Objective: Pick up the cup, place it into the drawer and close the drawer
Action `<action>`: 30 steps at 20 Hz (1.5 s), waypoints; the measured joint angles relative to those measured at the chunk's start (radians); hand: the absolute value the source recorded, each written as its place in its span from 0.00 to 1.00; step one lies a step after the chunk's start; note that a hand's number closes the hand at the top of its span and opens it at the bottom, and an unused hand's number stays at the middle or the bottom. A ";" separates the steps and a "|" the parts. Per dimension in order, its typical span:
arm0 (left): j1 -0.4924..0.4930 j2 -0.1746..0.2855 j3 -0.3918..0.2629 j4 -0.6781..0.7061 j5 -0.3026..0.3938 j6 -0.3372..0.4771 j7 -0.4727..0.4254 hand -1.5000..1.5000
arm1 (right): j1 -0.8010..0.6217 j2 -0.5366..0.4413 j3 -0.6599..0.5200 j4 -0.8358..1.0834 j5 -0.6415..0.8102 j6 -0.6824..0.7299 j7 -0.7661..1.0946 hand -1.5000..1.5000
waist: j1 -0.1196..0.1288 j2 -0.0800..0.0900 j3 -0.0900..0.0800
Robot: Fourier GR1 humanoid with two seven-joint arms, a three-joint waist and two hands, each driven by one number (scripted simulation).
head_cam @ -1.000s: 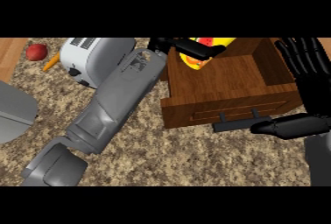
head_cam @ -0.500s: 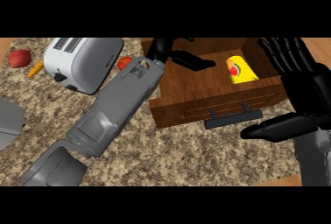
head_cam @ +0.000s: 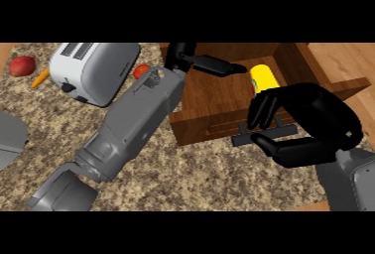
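Head view — cup (head_cam: pixel 264 79) in drawer (head_cam: pixel 219 99), just beyond right hand (head_cam: pixel 322 119) curled near handle (head_cam: pixel 267 134).

One white toaster (head_cam: pixel 92 69), one red apple (head_cam: pixel 22 65), one carrot (head_cam: pixel 40 78), one small red fruit (head_cam: pixel 141 71), one yellow cup (head_cam: pixel 264 80), one wooden drawer (head_cam: pixel 212 101) with one dark handle (head_cam: pixel 249 139). Two black hands: left hand (head_cam: pixel 196 59), right hand (head_cam: pixel 319 124).

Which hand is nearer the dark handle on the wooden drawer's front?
Right. The right hand curls near the dark handle; the left hand sits by the wooden drawer's back left corner.
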 measured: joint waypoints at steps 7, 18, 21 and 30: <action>-0.020 0.000 0.020 0.008 0.076 0.048 -0.062 0.00 | 0.053 -0.137 0.097 -0.020 0.099 0.137 0.079 0.00 | 0.054 -0.018 0.000; 0.041 0.006 0.052 -0.010 0.124 0.015 -0.128 0.00 | 0.118 -0.141 0.246 0.174 0.612 -0.029 -0.078 0.00 | 0.178 -0.034 0.001; 0.080 0.015 0.060 -0.037 0.127 -0.008 -0.142 0.00 | 0.082 -0.122 0.285 0.326 0.701 -0.067 -0.141 0.00 | 0.203 -0.036 0.001; 0.218 0.071 0.059 -0.167 0.133 -0.069 -0.130 0.00 | -0.133 -0.071 0.247 0.840 0.830 -0.208 -0.342 1.00 | 0.272 -0.035 0.001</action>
